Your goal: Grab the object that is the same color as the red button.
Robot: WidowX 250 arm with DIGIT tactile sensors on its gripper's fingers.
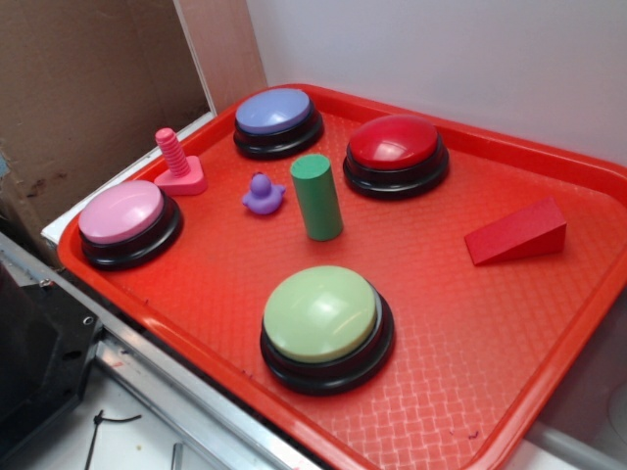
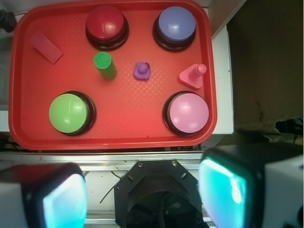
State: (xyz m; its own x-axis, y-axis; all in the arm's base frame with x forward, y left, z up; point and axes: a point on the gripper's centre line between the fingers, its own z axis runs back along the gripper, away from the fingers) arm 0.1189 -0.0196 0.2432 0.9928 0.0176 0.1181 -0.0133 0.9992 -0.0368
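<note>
A: Where was the wedge [image 1: 516,233]?

B: Alone on the tray [image 1: 588,294], in the corner past the red button [image 1: 395,142], well apart from everything else, lying on its long flat face with the slope up.

A: And the gripper [image 2: 142,194]?

B: High above the near edge, looking down. Jaws spread wide, nothing between them.

A: What could have gone wrong?

B: Colour, first. Red wedge on a red tray: easy to misjudge its outline from above. Then the slope. Pads closing on the slanted face and the base would likely squeeze it out sideways; the parallel flat sides looked the safer hold. It also sat near the rim, so a finger might have landed on the raised lip.

A: Any neighbours at risk?

B: Hardly. The cylinder [image 1: 317,197] and duck [image 1: 263,195] stood mid-tray, tippable only by a low sweep across.
</note>
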